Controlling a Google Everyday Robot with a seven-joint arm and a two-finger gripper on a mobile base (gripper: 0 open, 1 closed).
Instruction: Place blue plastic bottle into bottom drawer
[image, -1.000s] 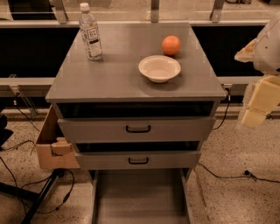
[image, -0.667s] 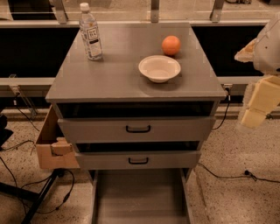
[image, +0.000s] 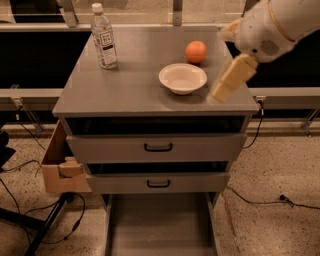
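Note:
The blue plastic bottle (image: 104, 37), clear with a white cap and a white label, stands upright at the back left of the grey cabinet top (image: 120, 87). The bottom drawer (image: 160, 225) is pulled out at floor level, and its grey tray shows nothing inside. My gripper (image: 229, 80) hangs from the white arm (image: 272, 25) over the right edge of the cabinet top, just right of the white bowl and far from the bottle. It holds nothing that I can see.
A white bowl (image: 182, 77) and an orange (image: 196, 51) sit on the right half of the top. The two upper drawers with black handles (image: 158, 147) stick out slightly. A cardboard box (image: 60, 167) hangs at the cabinet's left side. Cables (image: 260, 200) lie on the floor.
The arm and gripper have moved left, from beside the cabinet's right side to over its right edge near the bowl. The bottle, bowl, orange and drawers have not moved.

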